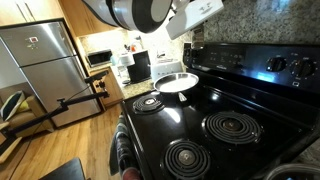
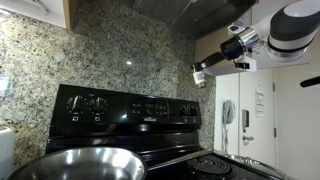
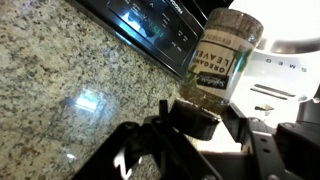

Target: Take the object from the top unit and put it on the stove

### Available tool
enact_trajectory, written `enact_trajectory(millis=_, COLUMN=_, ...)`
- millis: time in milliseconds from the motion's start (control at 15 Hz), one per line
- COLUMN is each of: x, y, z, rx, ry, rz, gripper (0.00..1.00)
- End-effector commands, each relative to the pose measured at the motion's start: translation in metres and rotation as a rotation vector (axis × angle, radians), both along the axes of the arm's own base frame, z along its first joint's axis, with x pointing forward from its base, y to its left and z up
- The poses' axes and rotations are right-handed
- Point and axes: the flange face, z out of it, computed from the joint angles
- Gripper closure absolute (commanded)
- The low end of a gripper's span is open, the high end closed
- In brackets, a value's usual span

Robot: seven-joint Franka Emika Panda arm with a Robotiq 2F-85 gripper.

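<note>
My gripper (image 3: 196, 120) is shut on the black lid end of a spice jar (image 3: 222, 55), a clear jar of dried leaves with a tan label. In an exterior view the gripper (image 2: 207, 68) holds the jar (image 2: 198, 74) in the air, above the black back panel of the stove (image 2: 130, 106) and close to the granite wall. The stove (image 1: 225, 120) is black and glossy with four ringed burners. In that exterior view only part of the arm (image 1: 150, 12) shows at the top.
A silver pan (image 1: 177, 82) sits on a rear burner and fills the foreground in an exterior view (image 2: 75, 164). Granite backsplash (image 3: 60, 70) rises behind the stove. A steel fridge (image 1: 45, 60), a microwave (image 1: 98, 57) and a towel (image 1: 125, 152) on the oven handle show.
</note>
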Motion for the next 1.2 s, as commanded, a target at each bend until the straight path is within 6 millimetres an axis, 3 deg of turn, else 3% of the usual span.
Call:
enact_trajectory(millis=0, x=0.023, y=-0.007, z=0.002, rx=-0.041, ry=0.001, rz=-0.018, gripper=0.68)
enact_trajectory(millis=333, x=0.049, y=-0.030, z=-0.011, rx=-0.097, ry=0.020, rz=-0.062, gripper=0.68)
enact_trajectory(millis=800, x=0.064, y=-0.059, z=-0.031, rx=-0.191, ry=0.149, rz=-0.177, gripper=0.68)
enact_trajectory(millis=1133, x=0.071, y=-0.062, z=-0.047, rx=-0.251, ry=0.311, rz=-0.221, gripper=0.68)
